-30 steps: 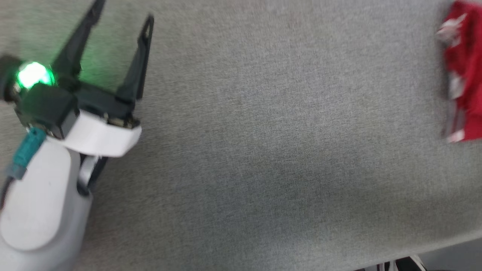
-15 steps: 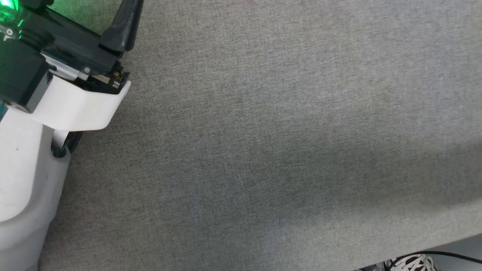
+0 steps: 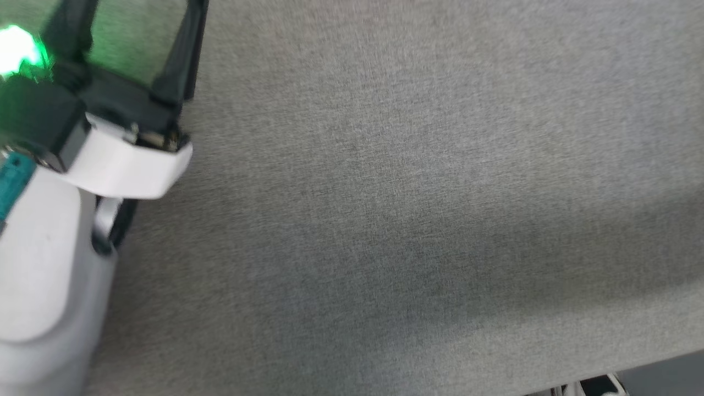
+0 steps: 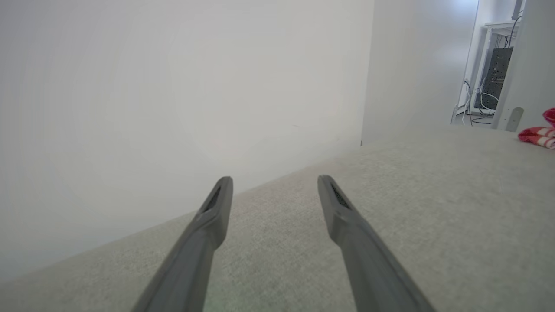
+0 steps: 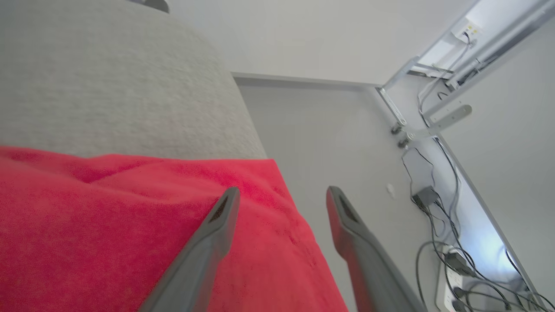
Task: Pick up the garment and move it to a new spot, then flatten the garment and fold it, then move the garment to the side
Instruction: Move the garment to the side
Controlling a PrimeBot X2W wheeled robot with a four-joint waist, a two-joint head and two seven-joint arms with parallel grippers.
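1. Where the grey surface (image 3: 418, 198) runs out at its right end, the garment (image 5: 108, 229) lies on it: red cloth, lightly rumpled, with its right edge level with the edge of the surface.
2. The right gripper (image 5: 282, 195) is released: jaws spread wide, nothing between them, no grasp on anything. One finger sits over the red cloth near its far right corner, the other over the pale floor (image 5: 338, 138) beyond the edge. Cannot tell whether the first finger touches the cloth.
3. The left gripper (image 4: 274, 184) is likewise spread wide and empty. It hangs over bare surface at the left end, fingers pointing towards the far white wall (image 4: 173, 86).
4. In the left wrist view the garment is a small red patch with red-and-white striped trim at the far right, well apart from the left gripper.
5. Head view: pale forearm (image 3: 38, 275) of the left arm at the near left, green light (image 3: 19, 47) lit beside the wrist, both fingers cut off by the top edge. This view is motion-blurred.
6. Background: a dark box (image 4: 494, 82) under a white frame past the far right corner, and cables (image 5: 455, 264) on the floor along the wall, right of the surface.
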